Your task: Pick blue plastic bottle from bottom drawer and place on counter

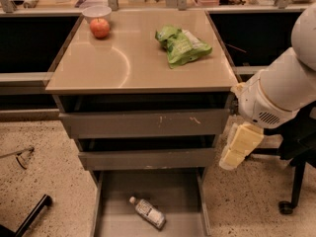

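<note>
Your pincer (pixel 239 146) hangs right of the cabinet, level with the middle drawer (pixel 148 158) and outside the open bottom drawer (pixel 180 194). You cannot tell whether it is spread or pressed together. The blue plastic bottle (pixel 148 213) lies on its side on that drawer's floor, cap pointing far-left. The table (pixel 133 70) carries an apple (pixel 99 28) and a bowl (pixel 97 12) far left, and a green bag (pixel 181 44) far right. A chair base (pixel 295 181) stands right of the arm.

My arm (pixel 281 85) is fat, rounded white shells with a small vent grille (pixel 269 118); my pale yellow gripper (pixel 232 154) sits right, beneath.
</note>
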Action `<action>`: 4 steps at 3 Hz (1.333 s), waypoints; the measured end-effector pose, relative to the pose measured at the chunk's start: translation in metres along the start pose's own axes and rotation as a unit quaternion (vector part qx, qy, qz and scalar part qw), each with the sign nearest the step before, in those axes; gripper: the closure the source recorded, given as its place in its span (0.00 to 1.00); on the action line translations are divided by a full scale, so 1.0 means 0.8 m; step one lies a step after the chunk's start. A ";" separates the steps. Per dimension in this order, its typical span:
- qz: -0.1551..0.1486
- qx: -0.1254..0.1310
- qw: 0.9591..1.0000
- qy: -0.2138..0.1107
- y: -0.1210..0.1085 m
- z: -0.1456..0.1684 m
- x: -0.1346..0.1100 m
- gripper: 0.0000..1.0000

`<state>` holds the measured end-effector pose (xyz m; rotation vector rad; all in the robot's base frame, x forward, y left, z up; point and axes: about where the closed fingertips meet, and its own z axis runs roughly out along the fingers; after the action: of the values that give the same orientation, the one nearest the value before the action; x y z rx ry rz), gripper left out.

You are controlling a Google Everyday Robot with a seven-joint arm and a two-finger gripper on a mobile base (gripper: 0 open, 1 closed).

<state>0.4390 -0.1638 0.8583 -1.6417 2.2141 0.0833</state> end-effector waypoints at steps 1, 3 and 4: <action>0.002 -0.012 1.000 -0.028 0.013 0.043 -0.006 0.00; 0.023 -0.105 0.985 -0.136 0.102 0.271 -0.036 0.00; 0.023 -0.105 0.985 -0.136 0.102 0.271 -0.036 0.00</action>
<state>0.4279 -0.0535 0.6529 -1.5748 2.0885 0.5389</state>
